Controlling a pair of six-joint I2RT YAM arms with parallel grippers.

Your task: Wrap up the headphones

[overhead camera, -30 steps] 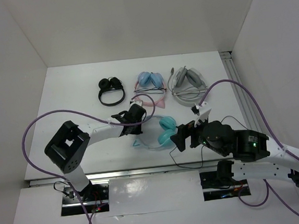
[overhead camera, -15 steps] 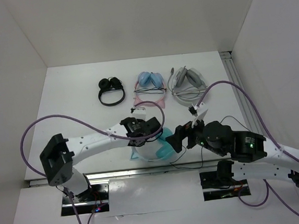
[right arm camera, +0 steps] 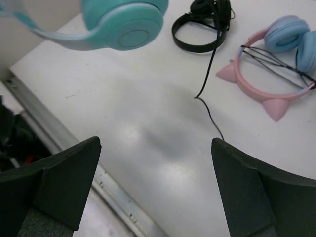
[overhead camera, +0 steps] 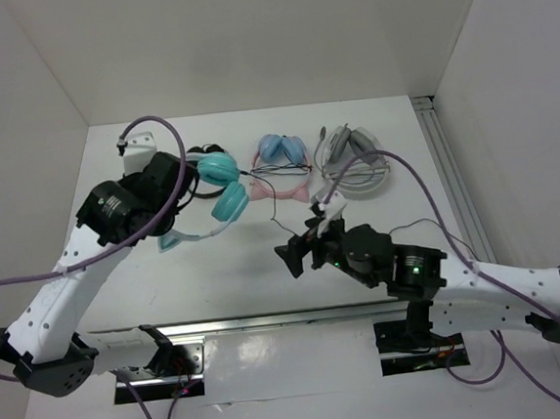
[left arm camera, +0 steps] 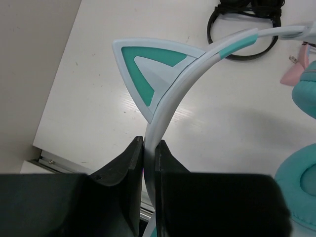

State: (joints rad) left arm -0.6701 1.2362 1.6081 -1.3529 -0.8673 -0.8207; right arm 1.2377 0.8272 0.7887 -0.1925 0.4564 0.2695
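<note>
While left hand (left arm camera: pixel 149 148) pinches headphones (left arm camera: pixel 173 94) by white band, just below cat ear (left arm camera: pixel 143 69), pair hangs clear of worktop (left arm camera: pixel 94 103). Right hand (right arm camera: pixel 154 183) gapes wide, holding nothing. Black cable (right arm camera: pixel 209 109) trails loose beyond it. Wrapping, I'd judge, not yet begun.

We record three spare headsets lying along the far edge of the white tabletop (overhead camera: pixel 217 274): a small all-black pair (right arm camera: pixel 207 7) leftmost, a pink cat-ear pair (overhead camera: pixel 283 150) with light-blue cups at centre, and a grey pair (overhead camera: pixel 361 146) rightmost. None touches another.
</note>
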